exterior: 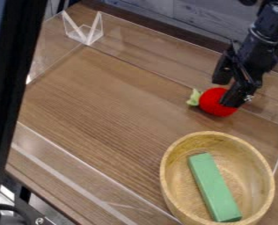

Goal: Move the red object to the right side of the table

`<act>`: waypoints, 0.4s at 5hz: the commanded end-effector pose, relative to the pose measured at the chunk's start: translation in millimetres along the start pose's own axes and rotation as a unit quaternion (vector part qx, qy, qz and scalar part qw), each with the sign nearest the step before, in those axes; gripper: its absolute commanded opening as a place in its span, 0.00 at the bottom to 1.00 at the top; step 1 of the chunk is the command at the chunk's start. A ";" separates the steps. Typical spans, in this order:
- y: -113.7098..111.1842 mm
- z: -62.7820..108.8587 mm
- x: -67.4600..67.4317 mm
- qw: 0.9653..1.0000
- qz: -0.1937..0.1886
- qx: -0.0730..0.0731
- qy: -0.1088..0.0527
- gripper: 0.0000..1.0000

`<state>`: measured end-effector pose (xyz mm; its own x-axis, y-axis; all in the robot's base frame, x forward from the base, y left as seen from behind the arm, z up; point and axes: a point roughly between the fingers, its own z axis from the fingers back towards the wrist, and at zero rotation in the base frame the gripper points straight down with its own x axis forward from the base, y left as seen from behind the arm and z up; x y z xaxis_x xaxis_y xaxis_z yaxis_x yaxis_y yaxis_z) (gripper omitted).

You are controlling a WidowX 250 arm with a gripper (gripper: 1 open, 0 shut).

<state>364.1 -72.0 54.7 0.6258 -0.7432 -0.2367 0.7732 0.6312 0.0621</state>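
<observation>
The black metal two-fingered pincer (pixel 234 81) was found at about two o'clock in the camera view, its fingers spread and nothing pinched between them. It hung just above and beside the small round bright-red soft toy fruit with a green leafy tuft (pixel 216 102); whether a fingertip touched the toy could not be determined.

The toy rested on the brown wood-grain tabletop (pixel 100 97), at about three o'clock from the middle of the view, towards the right side. In the inspector's judgement the step in hand was the release, the carry being as good as complete. The next move called for a straight lift with the fingers kept wide, so that the toy would not be dragged or rolled.

The tuft pointed to roughly ten o'clock. The body was near round; such long axis as it had, taken through the tuft, ran from about ten o'clock to four o'clock.

Farther out, at five o'clock, stood the round pale wooden bowl (pixel 170 180), with the green rectangular block (pixel 215 187) inside it. The bowl stood near the toy but apart from it.
</observation>
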 end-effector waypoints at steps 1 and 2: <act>5.0 41.8 -3.7 0.997 0.040 0.025 -0.055 1.00; 1.3 45.2 -3.4 0.995 0.071 0.020 -0.064 1.00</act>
<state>363.3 -76.4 69.5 0.7230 -0.6685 -0.1744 0.6875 0.7210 0.0865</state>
